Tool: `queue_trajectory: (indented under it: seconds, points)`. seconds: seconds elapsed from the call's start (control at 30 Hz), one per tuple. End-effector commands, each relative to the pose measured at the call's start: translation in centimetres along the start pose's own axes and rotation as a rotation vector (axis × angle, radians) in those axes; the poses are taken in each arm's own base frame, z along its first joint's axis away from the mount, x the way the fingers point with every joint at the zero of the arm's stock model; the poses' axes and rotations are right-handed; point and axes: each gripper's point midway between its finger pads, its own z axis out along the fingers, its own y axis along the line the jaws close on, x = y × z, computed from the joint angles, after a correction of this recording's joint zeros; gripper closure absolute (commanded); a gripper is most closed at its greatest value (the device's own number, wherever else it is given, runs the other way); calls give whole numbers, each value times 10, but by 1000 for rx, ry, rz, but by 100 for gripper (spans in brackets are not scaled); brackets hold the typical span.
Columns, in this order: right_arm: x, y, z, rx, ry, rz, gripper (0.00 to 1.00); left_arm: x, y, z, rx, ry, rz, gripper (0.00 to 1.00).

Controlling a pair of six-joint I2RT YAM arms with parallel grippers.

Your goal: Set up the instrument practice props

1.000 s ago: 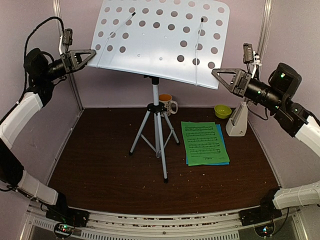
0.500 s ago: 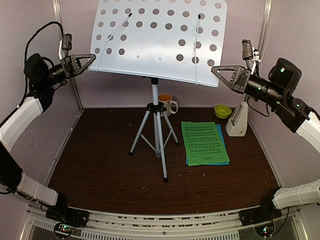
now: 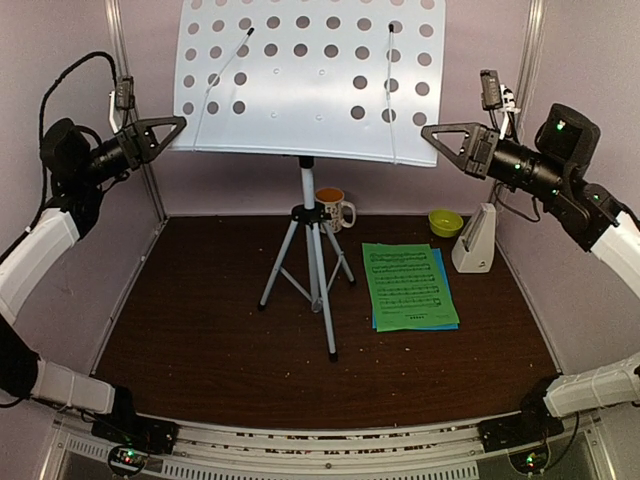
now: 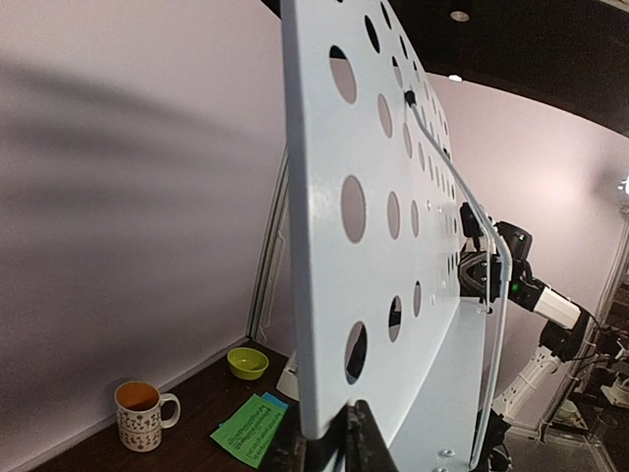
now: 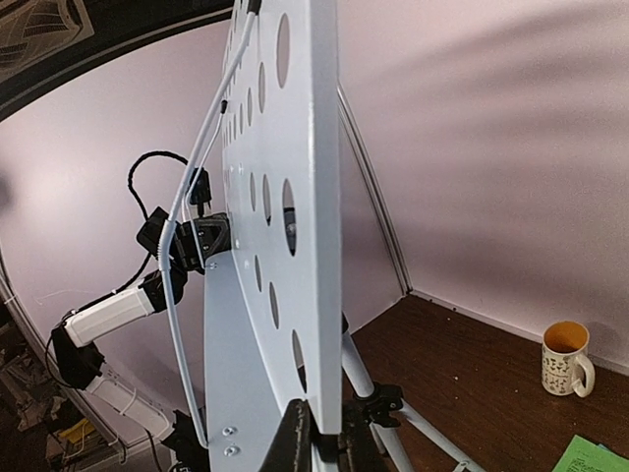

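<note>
The pale grey perforated music stand plate (image 3: pixel 310 80) stands tilted back on its silver tripod (image 3: pixel 316 270) at the middle of the table. My left gripper (image 3: pixel 181 124) is shut on the plate's lower left edge, which sits between its fingers in the left wrist view (image 4: pixel 329 428). My right gripper (image 3: pixel 426 131) is shut on the plate's lower right edge, also seen in the right wrist view (image 5: pixel 320 423). The green music sheet (image 3: pixel 408 285) lies flat on the blue sheet (image 3: pixel 446 282) right of the tripod. The white pyramid metronome (image 3: pixel 475 242) stands beyond them at the right.
A patterned mug (image 3: pixel 335 208) stands behind the tripod by the back wall. A small green bowl (image 3: pixel 445 222) sits beside the metronome. The tripod legs spread toward the front. Pale walls close in the back and both sides.
The left gripper has moved down and the right one slightly up with the plate's lower edge. The plate has turned from slanting down to the right to nearly level side to side.
</note>
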Motion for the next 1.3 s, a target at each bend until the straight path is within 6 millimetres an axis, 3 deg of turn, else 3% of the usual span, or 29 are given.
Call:
queue_trajectory:
  seconds: [0.0,0.8,1.27]
  points:
    - [-20,-16,3,70,-44,-100,100,33,8,0,-12,65,38,100]
    - [-32,-61,19,163,-35,-174,100,104,14,4,-37,193,63,100]
    - [-32,-67,23,163,-13,-204,100,134,23,7,-34,236,36,100]
